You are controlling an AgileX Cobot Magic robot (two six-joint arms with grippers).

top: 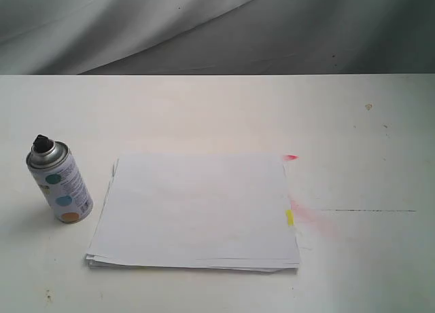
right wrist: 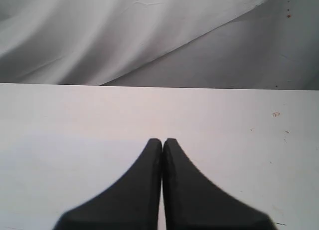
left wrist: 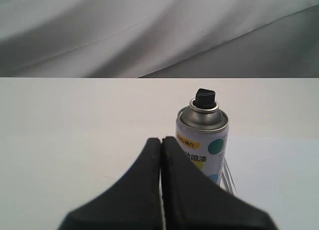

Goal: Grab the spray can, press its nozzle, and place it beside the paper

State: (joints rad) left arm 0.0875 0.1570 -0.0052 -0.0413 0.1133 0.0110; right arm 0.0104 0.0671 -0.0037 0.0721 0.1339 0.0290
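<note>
The spray can point(top: 60, 182) stands upright on the white table, just left of the paper point(top: 197, 211). Its black nozzle point(top: 43, 142) tops the silver dome. The paper lies flat mid-table with a small yellow mark point(top: 289, 218) on its right edge. In the left wrist view the spray can point(left wrist: 203, 140) and its nozzle point(left wrist: 205, 98) rise just beyond my left gripper point(left wrist: 160, 140), which is shut and holds nothing. A sliver of the paper's edges point(left wrist: 228, 180) shows behind the can. My right gripper point(right wrist: 162, 141) is shut and empty over bare table. Neither gripper appears in the exterior view.
Red and pink spray stains point(top: 309, 214) mark the table by the paper's right edge, with a red spot point(top: 291, 157) at its far corner. A thin dark line point(top: 367, 210) runs right of the paper. Grey draped cloth point(top: 217, 28) hangs behind the table's far edge.
</note>
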